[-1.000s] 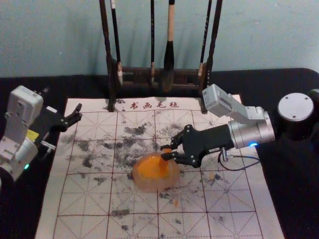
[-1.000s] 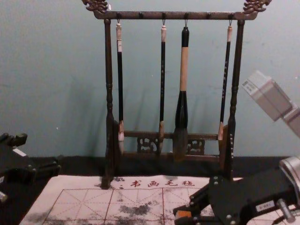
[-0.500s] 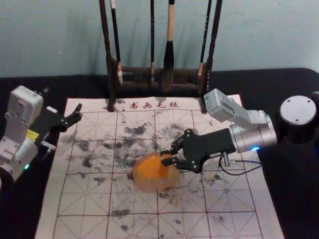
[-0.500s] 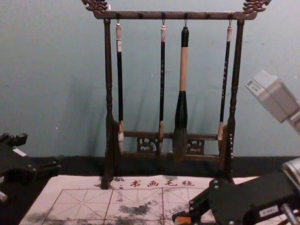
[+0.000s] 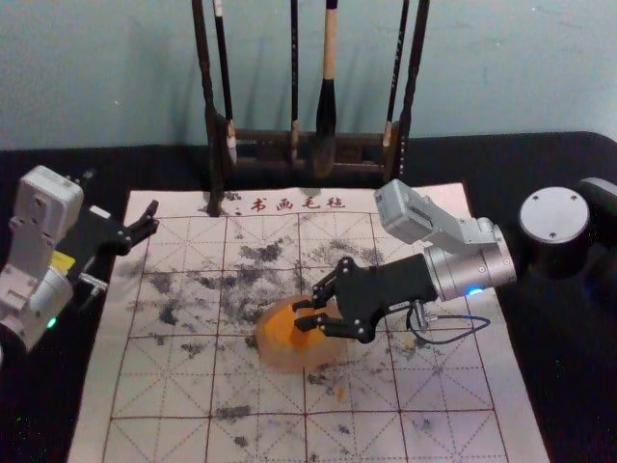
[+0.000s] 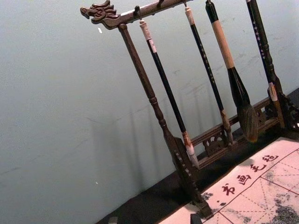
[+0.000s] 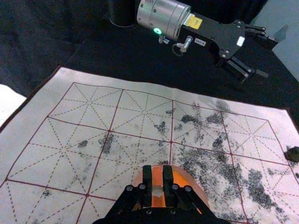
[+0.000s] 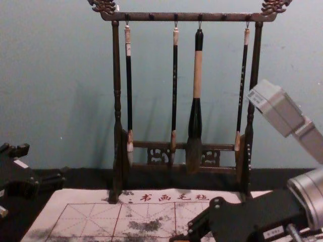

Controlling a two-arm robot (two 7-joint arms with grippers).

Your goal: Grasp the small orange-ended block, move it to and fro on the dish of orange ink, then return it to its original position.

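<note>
Red 书画毛毡 lettering (image 5: 299,204) heads the mat (image 5: 183,395); my right gripper (image 5: 301,315) pinches the block (image 7: 157,175) at the dish (image 5: 289,360), left gripper (image 5: 151,217) parked wide, mat's left edge.

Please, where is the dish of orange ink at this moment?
In the head view, the dish of orange ink is near the middle of the gridded mat, under the right gripper's fingertips.

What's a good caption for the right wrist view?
Right gripper pinching the orange-ended block over the orange ink dish.

Black-draped table (image 5: 571,386), smudged red-gridded mat (image 5: 174,391) lying flat on it
</note>
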